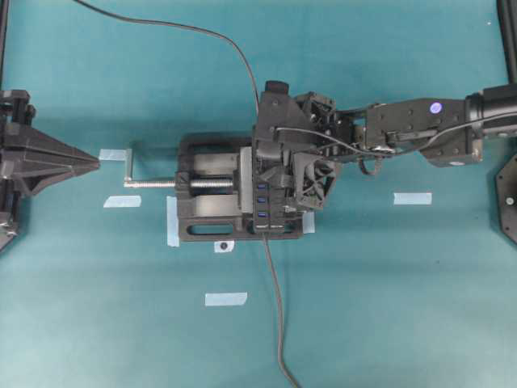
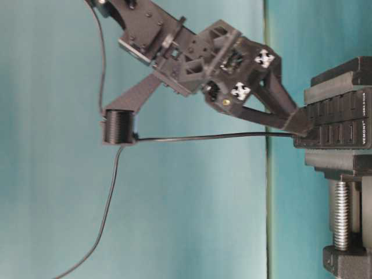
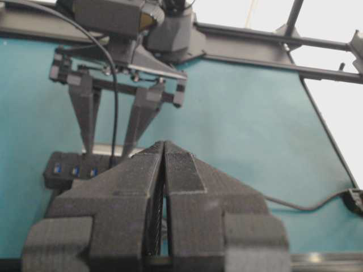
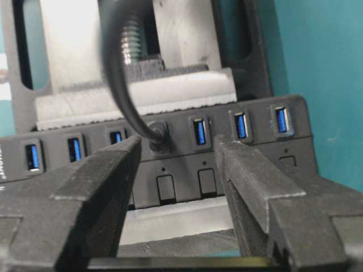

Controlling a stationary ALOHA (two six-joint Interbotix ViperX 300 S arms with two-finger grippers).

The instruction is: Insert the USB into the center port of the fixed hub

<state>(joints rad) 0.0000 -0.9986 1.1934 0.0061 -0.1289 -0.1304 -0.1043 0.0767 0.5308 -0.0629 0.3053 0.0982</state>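
The fixed hub is a black bar with a row of blue ports, clamped in the vise; it also shows in the overhead view. The USB plug sits in the middle of that row and covers the center port, with three blue ports on each side. Its thin cable rises away and trails across the table. My right gripper is open, with its fingers on either side of the plug, apart from it. My left gripper is shut and empty, far left of the vise.
The black vise has a silver screw and handle pointing left. The hub's own dark cable runs to the near table edge. Blue tape pieces lie around the vise.
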